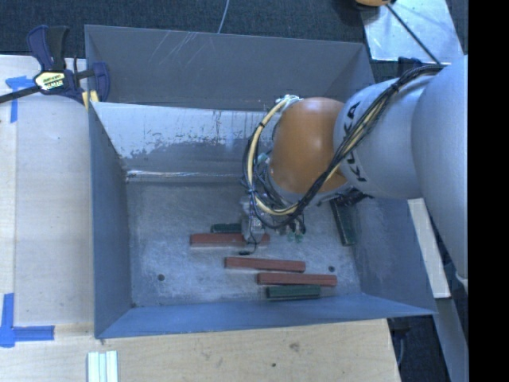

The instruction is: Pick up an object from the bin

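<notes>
My gripper (pixel 254 231) hangs low in the middle of the bin, below the orange wrist cover. Its tip is right at the right end of a reddish-brown flat bar (pixel 215 240). A dark green bar (pixel 225 228) lies just behind that one, partly hidden by the gripper. A second reddish-brown bar (pixel 264 265) lies just in front of the gripper on the bin floor.
A third reddish-brown bar (pixel 296 278) and a dark green bar (pixel 293 292) lie near the front wall. Another dark bar (pixel 343 223) leans by the right wall under the arm. The arm and its cables cover the bin's right rear.
</notes>
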You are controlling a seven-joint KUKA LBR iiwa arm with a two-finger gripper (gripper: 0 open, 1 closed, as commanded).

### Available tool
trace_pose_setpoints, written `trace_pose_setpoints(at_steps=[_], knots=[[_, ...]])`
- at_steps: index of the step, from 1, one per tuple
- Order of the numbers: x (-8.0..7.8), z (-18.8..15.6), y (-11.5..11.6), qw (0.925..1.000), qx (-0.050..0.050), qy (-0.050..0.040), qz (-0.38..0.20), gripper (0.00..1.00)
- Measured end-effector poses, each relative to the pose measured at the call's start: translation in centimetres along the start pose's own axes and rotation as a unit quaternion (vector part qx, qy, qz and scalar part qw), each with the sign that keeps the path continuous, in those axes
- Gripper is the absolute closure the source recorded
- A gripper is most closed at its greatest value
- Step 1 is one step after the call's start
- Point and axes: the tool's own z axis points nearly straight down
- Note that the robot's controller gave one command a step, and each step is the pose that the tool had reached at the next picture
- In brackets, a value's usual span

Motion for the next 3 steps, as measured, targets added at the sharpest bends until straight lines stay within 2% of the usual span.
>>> trace_pose_setpoints(at_steps=[1,2,3], knots=[[0.06,0.13,0.01,1.0000,0.000,0.0011,0.000,0.00],[0.03,0.07,0.07,1.0000,-0.001,0.0004,0.000,1.00],[0.02,0.06,0.08,1.0000,-0.001,0.0003,0.000,1.00]])
